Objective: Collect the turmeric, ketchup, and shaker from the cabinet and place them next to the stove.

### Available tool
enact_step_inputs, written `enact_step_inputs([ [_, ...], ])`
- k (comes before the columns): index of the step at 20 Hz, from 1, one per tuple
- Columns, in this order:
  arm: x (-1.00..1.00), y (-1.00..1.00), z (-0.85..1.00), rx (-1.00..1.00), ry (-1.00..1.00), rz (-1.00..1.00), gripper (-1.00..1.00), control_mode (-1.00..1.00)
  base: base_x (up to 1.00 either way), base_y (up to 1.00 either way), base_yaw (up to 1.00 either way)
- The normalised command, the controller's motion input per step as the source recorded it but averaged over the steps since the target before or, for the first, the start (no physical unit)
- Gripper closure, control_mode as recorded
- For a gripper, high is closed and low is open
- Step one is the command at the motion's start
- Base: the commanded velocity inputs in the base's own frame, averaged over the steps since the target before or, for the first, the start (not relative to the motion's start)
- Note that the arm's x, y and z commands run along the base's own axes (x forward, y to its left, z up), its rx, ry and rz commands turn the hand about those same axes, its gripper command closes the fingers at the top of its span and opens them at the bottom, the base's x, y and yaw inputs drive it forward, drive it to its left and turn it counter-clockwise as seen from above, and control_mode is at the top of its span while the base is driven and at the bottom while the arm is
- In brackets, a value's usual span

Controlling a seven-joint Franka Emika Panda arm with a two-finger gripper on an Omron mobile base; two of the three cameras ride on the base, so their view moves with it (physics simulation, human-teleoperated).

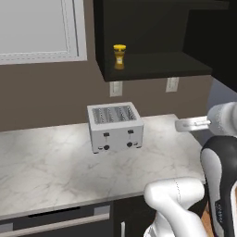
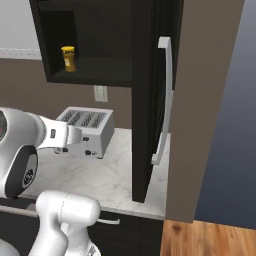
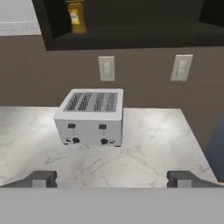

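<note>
This is a home kitchen — rendered, not photographed. A white marbled counter [image 1: 51, 162] runs along a brown wall, and a silver four-slot toaster [image 1: 115, 126] stands on it near the wall. Above it hangs a black cabinet [image 1: 152, 69] with an open shelf, where a small yellow-capped turmeric jar [image 1: 119, 56] stands upright. Two pale wall outlets [image 3: 106, 68] sit just under the cabinet. A window with a pale frame [image 1: 76, 32] is set to the left, and the cabinet's tall dark door with a long silver handle [image 2: 165, 100] stands open above the counter's right part; the flooring is wooden.
</note>
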Motion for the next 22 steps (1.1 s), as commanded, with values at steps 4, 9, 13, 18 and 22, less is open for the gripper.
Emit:
enact_step_inputs([
  [4, -0.11, 0.07, 0.67, 0.0, -0.24, 0.03, -1.0, -1.0, 0.0, 0.0, 0.0],
  [9, -0.03, 0.09, 0.62, 0.0, -0.22, 0.0, -1.0, -1.0, 0.0, 0.0, 0.0],
  [13, 0.1, 0.11, 0.34, -0.01, -0.13, 0.0, -1.0, -1.0, 0.0, 0.0, 0.0],
  [18, 0.16, 0.0, 0.27, 0.0, -0.11, 0.0, -1.0, -1.0, 0.0, 0.0, 0.0],
  [22, 0.11, 0.0, 0.09, 0.0, -0.02, 0.0, -1.0, -1.0, 0.0, 0.0, 0.0],
])
